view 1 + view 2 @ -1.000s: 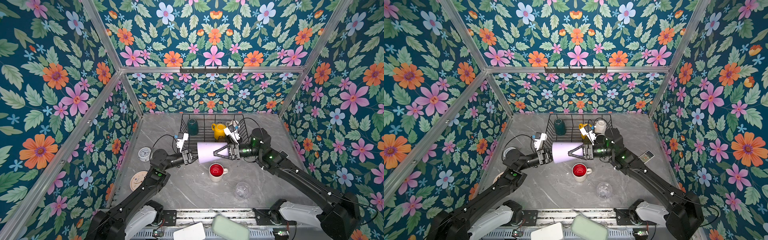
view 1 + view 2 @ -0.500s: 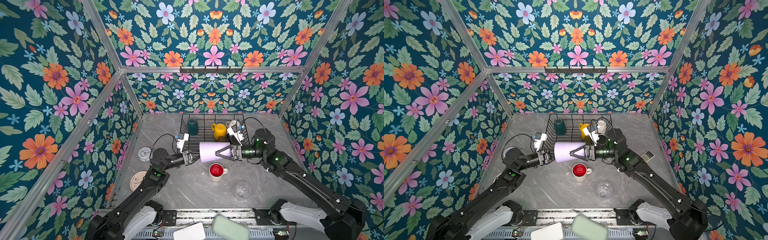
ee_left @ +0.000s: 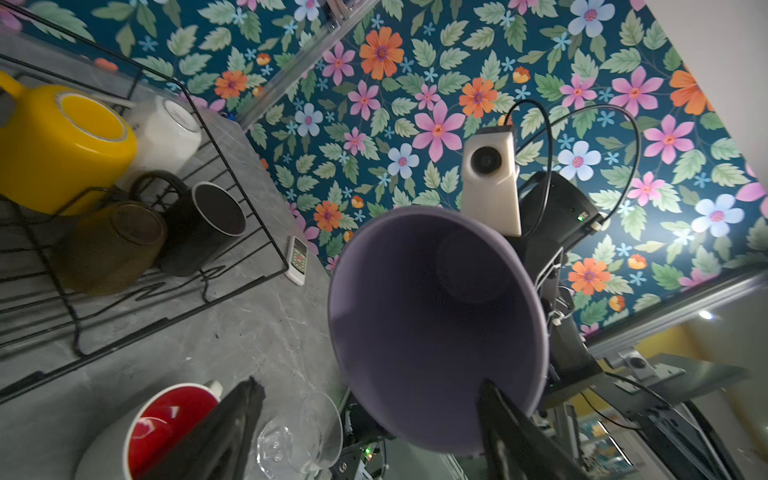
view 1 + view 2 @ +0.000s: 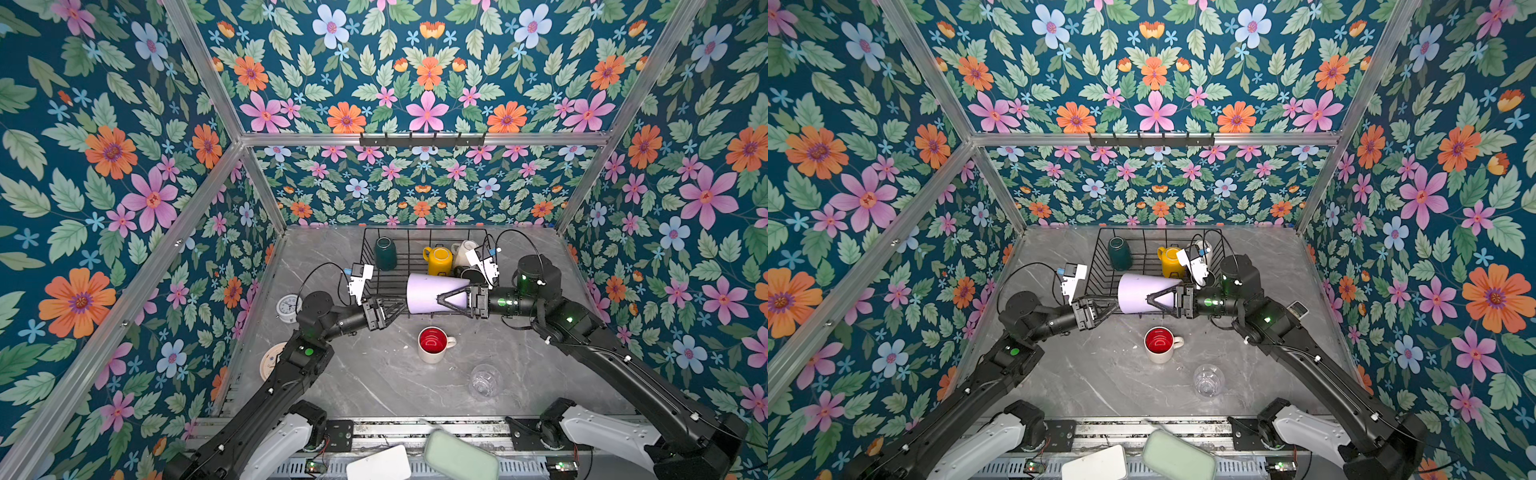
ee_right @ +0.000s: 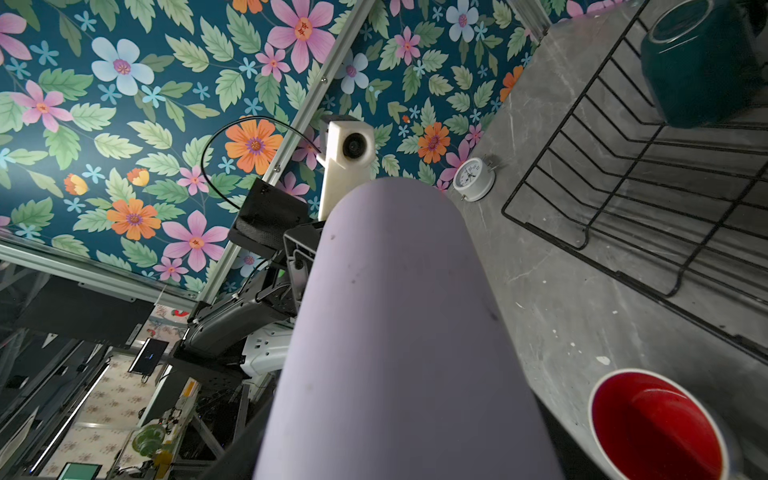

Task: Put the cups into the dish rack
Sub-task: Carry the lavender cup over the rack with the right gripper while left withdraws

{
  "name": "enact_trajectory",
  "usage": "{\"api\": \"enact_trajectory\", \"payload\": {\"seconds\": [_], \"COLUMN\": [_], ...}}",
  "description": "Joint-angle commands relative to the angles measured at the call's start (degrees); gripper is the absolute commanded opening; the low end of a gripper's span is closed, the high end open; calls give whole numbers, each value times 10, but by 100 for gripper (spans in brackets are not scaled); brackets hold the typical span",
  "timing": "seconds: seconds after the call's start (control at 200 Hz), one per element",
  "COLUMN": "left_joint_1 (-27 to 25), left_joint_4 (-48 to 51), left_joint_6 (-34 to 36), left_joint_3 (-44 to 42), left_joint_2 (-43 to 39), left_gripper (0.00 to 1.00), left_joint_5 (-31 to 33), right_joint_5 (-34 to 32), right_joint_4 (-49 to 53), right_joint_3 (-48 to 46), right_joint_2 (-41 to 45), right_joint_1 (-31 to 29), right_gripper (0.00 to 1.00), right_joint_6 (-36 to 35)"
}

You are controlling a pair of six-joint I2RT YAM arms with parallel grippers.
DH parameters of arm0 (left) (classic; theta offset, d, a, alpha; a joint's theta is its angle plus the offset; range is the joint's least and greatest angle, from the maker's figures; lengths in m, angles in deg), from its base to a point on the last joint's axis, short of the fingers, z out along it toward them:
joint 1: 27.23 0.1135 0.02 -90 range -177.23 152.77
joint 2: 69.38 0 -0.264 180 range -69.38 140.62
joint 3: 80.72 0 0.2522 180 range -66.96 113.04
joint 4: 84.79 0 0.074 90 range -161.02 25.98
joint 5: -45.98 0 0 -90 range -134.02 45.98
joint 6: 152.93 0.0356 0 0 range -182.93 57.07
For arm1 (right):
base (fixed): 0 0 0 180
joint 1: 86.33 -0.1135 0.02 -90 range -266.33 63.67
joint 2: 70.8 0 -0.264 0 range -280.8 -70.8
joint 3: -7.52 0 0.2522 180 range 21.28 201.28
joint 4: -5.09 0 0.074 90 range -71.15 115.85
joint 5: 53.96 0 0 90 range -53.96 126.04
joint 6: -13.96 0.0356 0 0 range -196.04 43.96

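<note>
My right gripper (image 4: 446, 297) is shut on the lilac tumbler (image 4: 424, 293), holding it on its side above the front edge of the dish rack (image 4: 365, 249). The tumbler's mouth (image 3: 436, 332) faces my left gripper (image 4: 395, 307), which is open, its fingers spread beside the rim and not touching it. In the rack stand a teal mug (image 4: 385, 253), a yellow mug (image 4: 437, 259), a white mug (image 4: 461, 251), a black mug (image 3: 208, 224) and an olive glass (image 3: 112, 245). On the table sit a red-inside white mug (image 4: 434, 345) and a clear glass (image 4: 484, 380).
Two round clocks (image 4: 288, 307) (image 4: 270, 365) lie by the left wall. A small remote (image 4: 1298, 308) rests right of the rack. A white pad (image 4: 378, 463) and a green one (image 4: 459, 457) sit at the front rail. Flowered walls close three sides.
My left gripper has opened and let go of the tumbler. The right gripper keeps hold of it and has carried it slightly to the right.
</note>
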Motion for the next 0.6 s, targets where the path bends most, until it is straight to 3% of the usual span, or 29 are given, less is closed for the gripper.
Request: {"api": "enact_trajectory", "payload": {"seconds": [0.0,0.15,0.24,0.595], "left_joint_1": [2,1,1,2], "left_joint_4": [176,259,291,421], "left_joint_6": [111,162,175,178], "left_joint_3": [36,49,47,43], "left_joint_2": [-27,-103,-147,-272], "left_gripper": [89,99,100,100], "left_joint_5": [130,300,372,531], "right_joint_5": [-45,-134,-176,-287], "right_joint_4": [54,158,209,327], "right_joint_3": [28,99,152,383], "right_joint_2": [-1,-38,-76,-284], "right_joint_1": [0,0,-1,-6], "right_gripper": [22,20,18,14], "right_joint_6": [-44,-109,-142,-223]}}
